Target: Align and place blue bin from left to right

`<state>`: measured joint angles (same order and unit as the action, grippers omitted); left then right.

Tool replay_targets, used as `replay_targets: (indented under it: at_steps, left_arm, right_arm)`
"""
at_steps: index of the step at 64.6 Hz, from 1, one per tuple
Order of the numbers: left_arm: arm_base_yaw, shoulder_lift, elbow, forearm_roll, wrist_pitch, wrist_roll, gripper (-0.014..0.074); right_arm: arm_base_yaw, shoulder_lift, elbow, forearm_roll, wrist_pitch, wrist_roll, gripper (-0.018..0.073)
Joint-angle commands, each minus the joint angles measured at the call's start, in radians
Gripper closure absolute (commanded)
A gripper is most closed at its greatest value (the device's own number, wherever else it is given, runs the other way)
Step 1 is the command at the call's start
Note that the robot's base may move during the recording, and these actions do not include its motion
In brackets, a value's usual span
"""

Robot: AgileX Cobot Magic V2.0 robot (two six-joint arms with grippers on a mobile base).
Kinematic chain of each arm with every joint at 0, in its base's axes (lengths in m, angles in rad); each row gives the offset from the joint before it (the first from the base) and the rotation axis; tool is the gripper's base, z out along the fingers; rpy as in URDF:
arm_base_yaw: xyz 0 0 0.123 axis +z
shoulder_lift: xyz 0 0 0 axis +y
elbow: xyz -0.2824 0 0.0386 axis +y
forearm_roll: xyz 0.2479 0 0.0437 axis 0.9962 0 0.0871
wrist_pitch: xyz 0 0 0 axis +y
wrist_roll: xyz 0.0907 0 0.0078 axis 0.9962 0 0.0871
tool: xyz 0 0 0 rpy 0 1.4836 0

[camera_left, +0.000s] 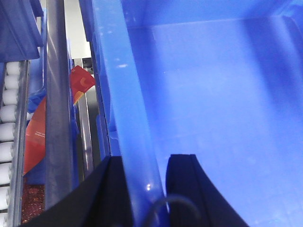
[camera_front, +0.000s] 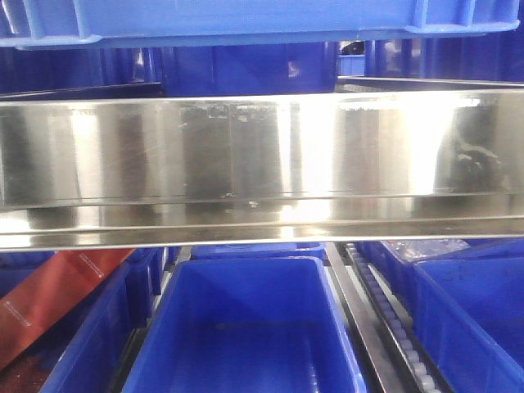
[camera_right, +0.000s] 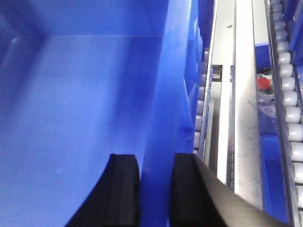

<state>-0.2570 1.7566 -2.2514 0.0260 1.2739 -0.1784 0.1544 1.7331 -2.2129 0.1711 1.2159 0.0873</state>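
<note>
The blue bin (camera_front: 246,20) shows only as a lighter blue underside and rim across the top of the front view. In the left wrist view its left wall rim (camera_left: 128,109) runs up between my black fingers, and the left gripper (camera_left: 147,158) is shut on that wall. Beyond the rim lies the bin's smooth empty inside (camera_left: 213,94). Over on the other side, the right gripper (camera_right: 156,158) is shut on the bin's right wall (camera_right: 170,85), one finger inside and one outside. Neither gripper appears in the front view.
A shiny steel beam (camera_front: 262,164) crosses the front view. Below it are deep-blue bins (camera_front: 246,327) and a red packet (camera_front: 49,303), seen also as a red packet (camera_left: 38,132) left of the held wall. Roller tracks (camera_left: 7,118) (camera_right: 289,104) and a steel rail (camera_right: 244,118) flank the bin.
</note>
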Motion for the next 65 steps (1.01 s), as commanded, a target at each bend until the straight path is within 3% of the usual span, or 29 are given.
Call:
replay_targets:
  at_steps: [1, 32, 52, 65]
  left_arm:
    - [0.004, -0.027, -0.017, 0.007, -0.069, 0.01, 0.0708]
    - [0.004, -0.025, -0.017, 0.007, -0.074, 0.01, 0.0708]
    - [0.004, 0.079, -0.017, 0.009, -0.078, 0.01, 0.0708]
    - [0.004, 0.134, -0.017, 0.059, -0.1, 0.01, 0.0708]
  right_arm:
    - [-0.002, -0.027, -0.011, -0.009, -0.082, -0.021, 0.0631]
    - [-0.002, -0.028, -0.011, -0.01, -0.081, -0.021, 0.0631]
    - [-0.002, 0.061, -0.011, -0.029, -0.115, -0.021, 0.0629]
    - [-0.006, 0.132, -0.011, -0.033, -0.128, -0.025, 0.0629]
